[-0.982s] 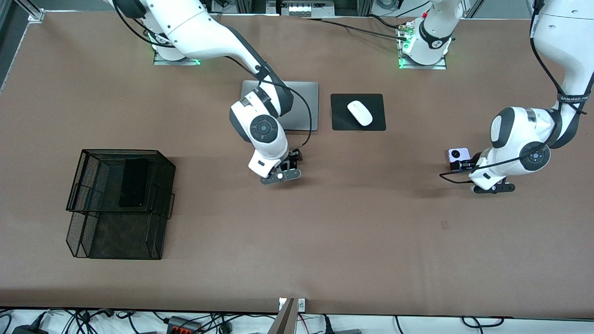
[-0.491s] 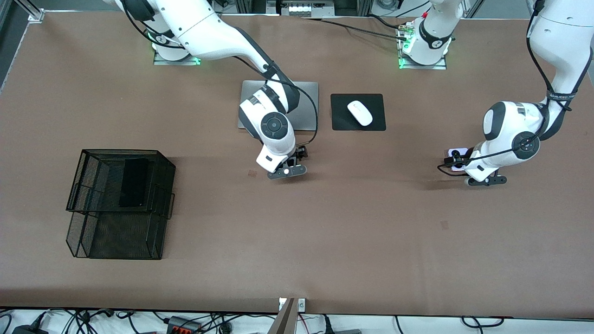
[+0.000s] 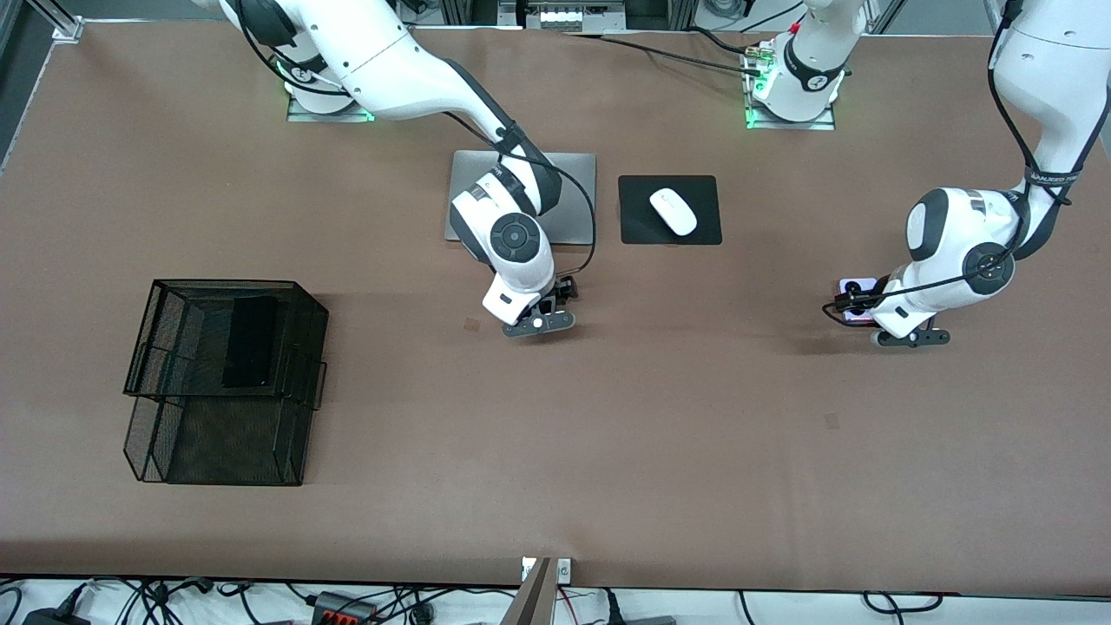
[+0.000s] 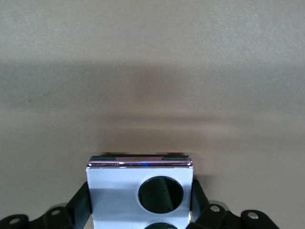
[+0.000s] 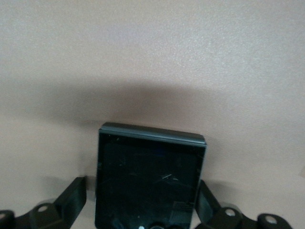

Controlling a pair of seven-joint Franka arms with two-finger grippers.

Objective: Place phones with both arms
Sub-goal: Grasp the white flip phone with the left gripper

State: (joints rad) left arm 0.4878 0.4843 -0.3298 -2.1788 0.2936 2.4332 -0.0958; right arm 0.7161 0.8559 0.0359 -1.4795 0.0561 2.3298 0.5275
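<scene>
Front view: nearest the camera, toward the right arm's end of the table (image 3: 608,486), a black wire basket (image 3: 226,382) is seen, with the long black phone (image 3: 250,341) lying in its upper tier. Farther from the camera, near the middle of the tabletop, the right gripper (image 3: 548,299) is held low over the brown surface. In the right wrist view the squarish black flip phone (image 5: 148,177) is seen between that gripper's fingers (image 5: 71,198), one finger at each side edge; whether the pads actually press the phone cannot be told. Toward the left arm's end of the table, the left gripper (image 3: 855,304) is positioned low over the lilac-white flip phone (image 3: 855,286), which is mostly covered by it. In the left wrist view this phone (image 4: 140,191) is seen framed by the left fingers (image 4: 81,207) at both sides, its black circle facing up; contact cannot be confirmed there either. Farther still, toward the edge where the bases stand, a white mouse (image 3: 673,211) rests on a black mouse pad (image 3: 638,226), beside a silver laptop (image 3: 573,204) partly hidden by the right arm.
</scene>
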